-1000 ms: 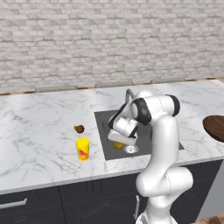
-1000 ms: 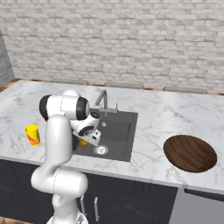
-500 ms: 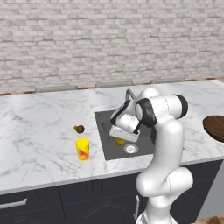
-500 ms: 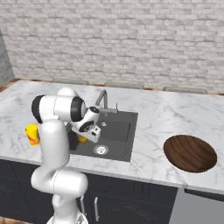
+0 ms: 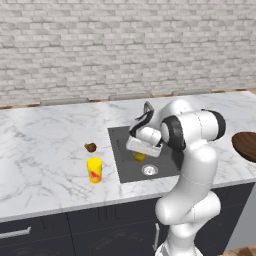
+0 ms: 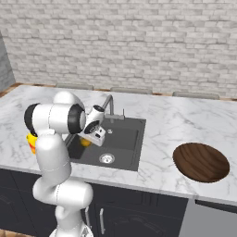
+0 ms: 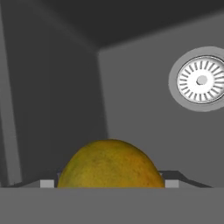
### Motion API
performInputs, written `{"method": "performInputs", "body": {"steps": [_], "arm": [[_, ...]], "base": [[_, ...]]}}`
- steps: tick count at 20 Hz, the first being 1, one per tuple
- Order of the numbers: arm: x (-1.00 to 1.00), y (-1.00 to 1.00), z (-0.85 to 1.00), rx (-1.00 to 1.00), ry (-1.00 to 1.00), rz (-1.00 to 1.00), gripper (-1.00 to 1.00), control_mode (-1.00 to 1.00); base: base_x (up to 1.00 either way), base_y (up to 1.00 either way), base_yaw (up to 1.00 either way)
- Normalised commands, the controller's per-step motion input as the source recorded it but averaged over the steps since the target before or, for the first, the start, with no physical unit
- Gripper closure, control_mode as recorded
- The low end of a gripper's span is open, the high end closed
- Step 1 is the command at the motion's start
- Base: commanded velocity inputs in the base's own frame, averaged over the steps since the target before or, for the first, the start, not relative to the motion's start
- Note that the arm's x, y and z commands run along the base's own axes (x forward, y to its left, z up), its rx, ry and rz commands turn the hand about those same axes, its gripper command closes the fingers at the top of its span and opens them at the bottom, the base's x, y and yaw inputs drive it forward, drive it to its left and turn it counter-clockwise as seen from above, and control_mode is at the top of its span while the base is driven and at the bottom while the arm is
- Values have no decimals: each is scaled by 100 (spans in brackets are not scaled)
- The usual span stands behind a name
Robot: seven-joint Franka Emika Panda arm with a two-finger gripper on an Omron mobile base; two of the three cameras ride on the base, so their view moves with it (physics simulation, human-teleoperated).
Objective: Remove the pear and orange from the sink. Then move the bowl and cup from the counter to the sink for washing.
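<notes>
the gripper (image 5: 141,151) is lowered into the sink (image 5: 120,165), its jaws spread wide. in the hand view the orange (image 7: 111,164) is seen low and centred, with a light grey finger tip (image 7: 48,182) showing at each side of it; whether the tips touch the fruit cannot be told, and no grip is seen. in the left base view the orange (image 5: 139,157) is seen just under the gripper, on the sink floor. in the right base view it (image 6: 85,142) is partly hidden behind the gripper (image 6: 94,134), near the sink's (image 6: 132,159) left wall.

the round steel drain (image 7: 201,80) is set in the floor beyond the orange, apart from it; in the left base view the drain (image 5: 148,170) lies nearer the front edge than the fruit. the faucet (image 6: 109,104) is mounted at the back rim of the sink.

the pear (image 5: 90,147) is placed on the counter (image 5: 45,145) left of the sink, apart from its rim. the cup (image 5: 94,170) is stood upright on the counter in front of the pear, near it but not touching. in the right base view the cup (image 6: 31,141) is mostly hidden behind the arm.

the bowl (image 6: 201,162) is set on the counter right of the sink, well apart from it; in the left base view it (image 5: 246,146) is cut by the right edge.
</notes>
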Motion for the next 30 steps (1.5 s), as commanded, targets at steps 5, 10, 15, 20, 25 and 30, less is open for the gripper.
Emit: {"method": "performInputs", "body": {"steps": [5,10,15,20,25,30], "arm": [[-12,7,50,-4,9,0,100,-100],[-10,18,45,-9,9,0,100,-100],[-4,29,34,-14,8,0,100,-100],[0,36,19,-14,11,2,100,-100],[0,31,2,-9,10,11,100,-100],[0,26,0,0,3,17,100,-100]], "base": [[0,0,0],[0,0,0],[0,0,0],[0,0,0],[0,0,0],[0,0,0]]}}
